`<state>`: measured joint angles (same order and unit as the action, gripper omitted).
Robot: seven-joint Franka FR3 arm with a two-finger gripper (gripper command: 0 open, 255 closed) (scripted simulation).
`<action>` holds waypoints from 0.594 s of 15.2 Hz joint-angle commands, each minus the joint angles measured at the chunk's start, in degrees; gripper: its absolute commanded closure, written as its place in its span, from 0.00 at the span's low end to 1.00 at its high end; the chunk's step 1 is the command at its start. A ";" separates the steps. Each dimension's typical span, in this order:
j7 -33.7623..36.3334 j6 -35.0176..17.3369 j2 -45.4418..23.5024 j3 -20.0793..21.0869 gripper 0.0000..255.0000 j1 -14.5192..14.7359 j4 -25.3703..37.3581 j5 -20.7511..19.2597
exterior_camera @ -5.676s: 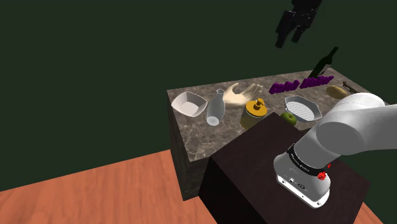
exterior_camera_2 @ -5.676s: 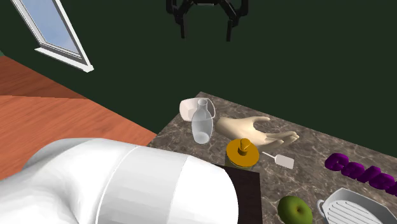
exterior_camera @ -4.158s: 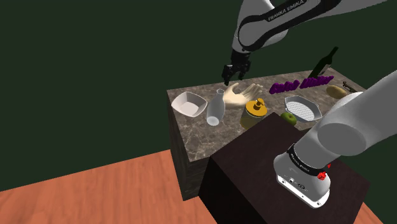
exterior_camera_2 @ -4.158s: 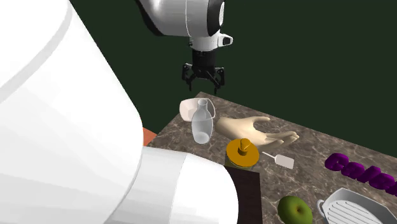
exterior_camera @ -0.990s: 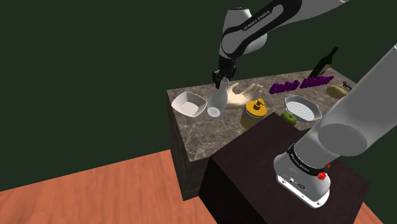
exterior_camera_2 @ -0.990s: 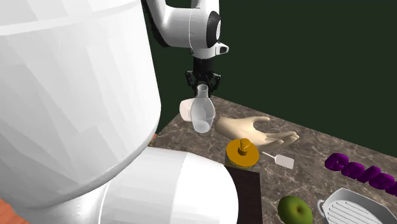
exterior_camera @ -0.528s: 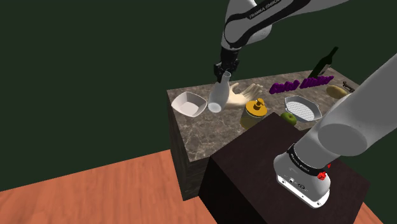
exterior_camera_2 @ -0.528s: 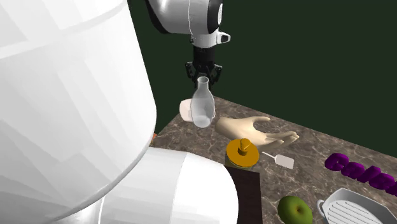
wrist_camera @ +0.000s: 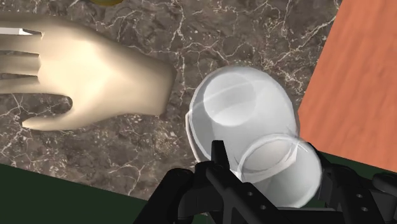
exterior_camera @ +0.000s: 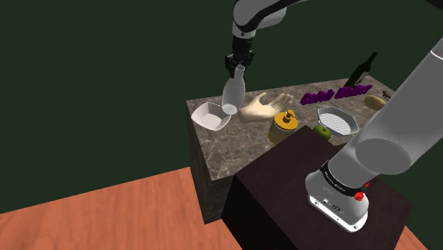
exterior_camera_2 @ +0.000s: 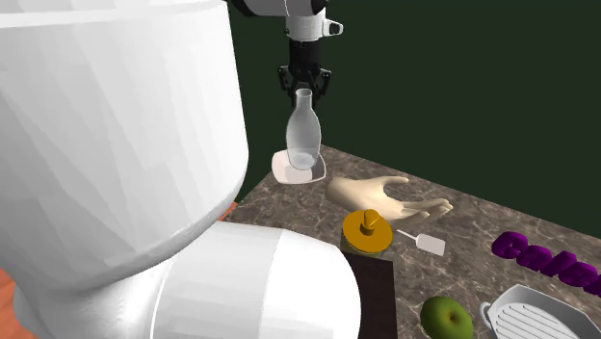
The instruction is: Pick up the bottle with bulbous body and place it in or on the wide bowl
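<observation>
Bottle (exterior_camera: pixel 232 96) of clear glass, round-bodied and narrow-necked, hangs upright in the air, clear of the marbled surface (exterior_camera: pixel 216 156). The black hand (exterior_camera: pixel 238 65) pinches its neck from above.

Going from the shoulder view's left, the white wide bowl (exterior_camera: pixel 205 109) sits near the surface's left corner, and the bottle's base overlaps that bowl's right rim. Just right of the bottle lies a beige mannequin hand (exterior_camera: pixel 264 106), its fingers pointing away from the bowl. Next come a yellow jar (exterior_camera: pixel 285 125), a green apple (exterior_camera: pixel 323 131), a pale faceted dish (exterior_camera: pixel 336 121), purple letters (exterior_camera: pixel 334 93) and a dark bottle (exterior_camera: pixel 362 69) near the far right edge.

The second exterior view sets the bottle (exterior_camera_2: pixel 302 140) above the wide bowl (exterior_camera_2: pixel 285 173), its bottom over the bowl's middle, with the hand (exterior_camera_2: pixel 304 91) clamped just under the lip.

In the wrist view the two fingers (wrist_camera: pixel 219 162) clasp the neck of the bottle (wrist_camera: pixel 245 114) on either side. The mannequin hand (wrist_camera: pixel 83 83) lies beside it on the marble.
</observation>
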<state>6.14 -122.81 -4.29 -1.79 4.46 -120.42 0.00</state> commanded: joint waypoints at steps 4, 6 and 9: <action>1.80 7.25 -7.41 0.84 1.00 1.00 14.66 0.14; 2.39 10.45 -10.87 1.09 1.00 1.34 21.32 0.15; 3.22 15.72 -16.66 1.38 1.00 1.86 32.38 0.13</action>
<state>9.21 -109.17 -18.84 -0.46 6.24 -92.24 0.12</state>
